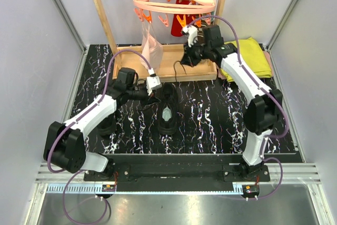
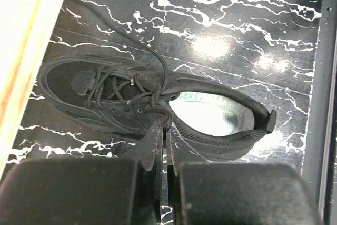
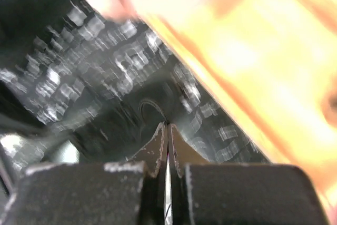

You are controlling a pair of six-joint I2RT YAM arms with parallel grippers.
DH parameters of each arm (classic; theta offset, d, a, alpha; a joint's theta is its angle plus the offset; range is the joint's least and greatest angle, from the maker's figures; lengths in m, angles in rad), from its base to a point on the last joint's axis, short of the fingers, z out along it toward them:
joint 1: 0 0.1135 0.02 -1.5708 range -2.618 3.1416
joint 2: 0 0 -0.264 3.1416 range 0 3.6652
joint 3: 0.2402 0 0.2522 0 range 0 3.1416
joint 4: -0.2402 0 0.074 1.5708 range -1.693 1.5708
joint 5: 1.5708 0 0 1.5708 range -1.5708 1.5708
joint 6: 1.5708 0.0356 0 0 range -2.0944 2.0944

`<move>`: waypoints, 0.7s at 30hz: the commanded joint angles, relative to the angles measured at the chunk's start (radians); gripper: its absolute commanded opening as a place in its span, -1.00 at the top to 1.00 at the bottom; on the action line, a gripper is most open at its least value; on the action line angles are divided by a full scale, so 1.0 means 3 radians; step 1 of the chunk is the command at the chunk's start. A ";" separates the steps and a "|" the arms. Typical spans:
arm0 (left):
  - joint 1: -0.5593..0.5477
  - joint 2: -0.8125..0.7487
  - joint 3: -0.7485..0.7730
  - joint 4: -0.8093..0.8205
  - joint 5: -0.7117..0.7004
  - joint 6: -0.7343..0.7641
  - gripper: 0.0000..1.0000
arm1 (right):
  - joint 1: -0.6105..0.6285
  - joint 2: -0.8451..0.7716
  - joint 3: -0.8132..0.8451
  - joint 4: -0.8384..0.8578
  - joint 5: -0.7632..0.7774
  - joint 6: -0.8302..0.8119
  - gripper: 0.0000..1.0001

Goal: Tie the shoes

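The one shoe (image 1: 168, 111) I can plainly see lies mid-table on the black marbled top, toe towards the wooden tray (image 1: 202, 75), tongue slack and no bow or knot formed yet. The left gripper (image 2: 162, 126) has its jaws pressed together, pinching the lace (image 2: 138, 46) at the throat; the right gripper (image 1: 186, 59), raised over the tray, is likewise closed and looks to be nipping a thin strand, though its own view is blurred. By my reckoning it is early; crossing, looping and cinching all remain.

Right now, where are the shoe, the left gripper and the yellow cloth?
shoe (image 2: 126, 96), left wrist view, on its laced upper.
left gripper (image 2: 161, 126), left wrist view, between its shut fingertips.
yellow cloth (image 1: 258, 56), top view, on its bare middle.
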 commanded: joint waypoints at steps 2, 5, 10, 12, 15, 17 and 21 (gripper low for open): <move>-0.0014 -0.0181 -0.0062 0.0252 0.0060 0.0128 1.00 | 0.0325 0.0464 0.0539 0.0030 -0.0472 0.0450 1.00; -0.0019 -0.0201 -0.0103 0.0257 0.0039 0.0159 1.00 | 0.0509 0.0607 0.0683 0.0111 -0.0605 0.0506 1.00; -0.0014 -0.0227 -0.0174 0.0288 0.0044 0.0169 1.00 | 0.0709 0.0832 0.0765 0.0163 -0.0769 0.0552 1.00; -0.0019 -0.0227 -0.0179 0.0288 0.0029 0.0179 1.00 | 0.0730 0.0899 0.0775 0.0163 -0.0805 0.0578 0.99; -0.0019 -0.0227 -0.0184 0.0288 0.0014 0.0174 1.00 | 0.0720 0.0869 0.0750 0.0091 -0.0821 0.0593 0.26; -0.0014 -0.0217 -0.0190 0.0283 0.0003 0.0164 1.00 | 0.0704 0.0711 0.0617 0.0066 -0.0800 0.0532 0.09; -0.0019 -0.0201 -0.0205 0.0344 0.0019 0.0092 1.00 | 0.0628 0.0434 0.0362 0.0040 -0.0713 0.0506 -0.11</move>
